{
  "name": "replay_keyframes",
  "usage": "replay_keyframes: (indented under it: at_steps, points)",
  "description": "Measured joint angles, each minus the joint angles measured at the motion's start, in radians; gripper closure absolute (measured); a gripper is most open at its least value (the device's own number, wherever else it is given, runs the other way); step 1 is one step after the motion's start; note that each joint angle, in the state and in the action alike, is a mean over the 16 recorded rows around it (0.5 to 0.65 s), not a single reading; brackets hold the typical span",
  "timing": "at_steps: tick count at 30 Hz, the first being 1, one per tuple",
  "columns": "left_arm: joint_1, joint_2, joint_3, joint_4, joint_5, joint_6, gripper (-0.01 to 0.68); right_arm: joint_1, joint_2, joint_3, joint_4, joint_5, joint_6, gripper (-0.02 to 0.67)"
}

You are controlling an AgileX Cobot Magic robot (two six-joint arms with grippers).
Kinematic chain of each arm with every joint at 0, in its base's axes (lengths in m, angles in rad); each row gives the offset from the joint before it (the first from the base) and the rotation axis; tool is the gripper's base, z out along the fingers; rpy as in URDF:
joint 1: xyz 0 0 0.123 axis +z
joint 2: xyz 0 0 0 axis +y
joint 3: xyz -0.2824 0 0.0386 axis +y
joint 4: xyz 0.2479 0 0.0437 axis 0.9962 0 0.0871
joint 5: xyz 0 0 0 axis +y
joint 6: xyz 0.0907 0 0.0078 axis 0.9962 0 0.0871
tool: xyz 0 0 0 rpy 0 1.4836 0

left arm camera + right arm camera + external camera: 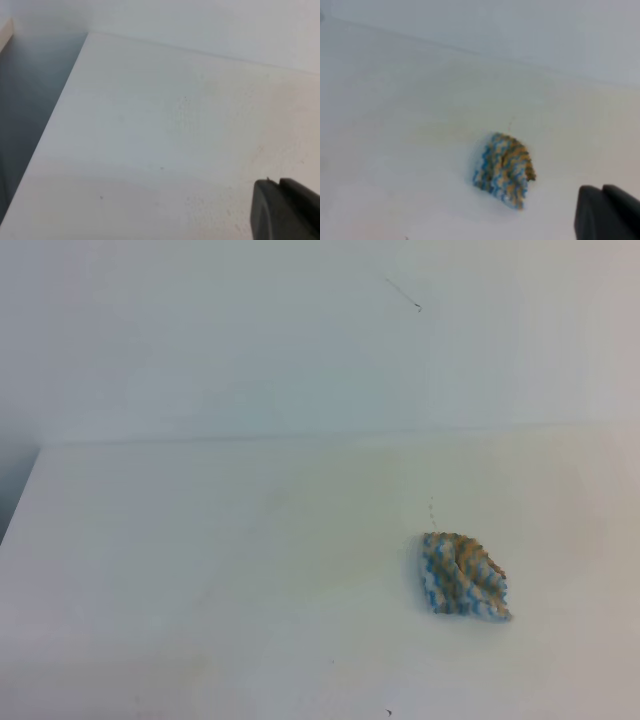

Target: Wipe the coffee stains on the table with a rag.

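Note:
The rag lies crumpled on the white table, right of centre, with wavy blue, white and tan stripes. Nothing touches it. The right wrist view has the rag ahead and to the left of my right gripper, whose dark fingers sit pressed together at the lower right, holding nothing. My left gripper shows only as a dark block at the lower right of its own view, fingers together, over bare table. Neither gripper appears in the exterior high view. The coffee stains are out of view; only a faint yellowish tinge marks the tabletop.
A pale wall rises behind the table's far edge. The table's left edge drops off to a grey floor. A few tiny dark specks dot the surface.

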Motion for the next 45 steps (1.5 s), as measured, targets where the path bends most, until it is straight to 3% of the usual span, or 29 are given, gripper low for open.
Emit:
replay_keyframes:
  at_steps: [10,18,23,28,37,45]
  points:
    - [0.0,0.0,0.0,0.0,0.0,0.0,0.674,0.0,-0.366,0.245,0.061,-0.075,0.004,0.652]
    - [0.0,-0.002,0.003,0.0,-0.001,-0.001,0.673,0.0,-0.455,0.278,0.038,0.052,0.0,0.652]
    - [0.0,-0.002,0.003,0.0,-0.001,-0.002,0.673,-0.028,-0.475,0.326,-0.001,0.027,-0.003,0.652]
    - [0.0,-0.003,0.005,0.0,-0.002,-0.002,0.674,-0.132,-0.509,0.425,-0.035,-0.118,-0.006,0.652]
    - [0.0,-0.003,0.005,0.0,-0.002,-0.001,0.674,-0.418,-0.613,0.652,-0.033,-0.409,-0.005,0.652]
    - [0.0,-0.003,0.005,0.0,-0.002,0.0,0.674,-0.533,-0.675,0.779,-0.019,-0.44,-0.005,0.652]
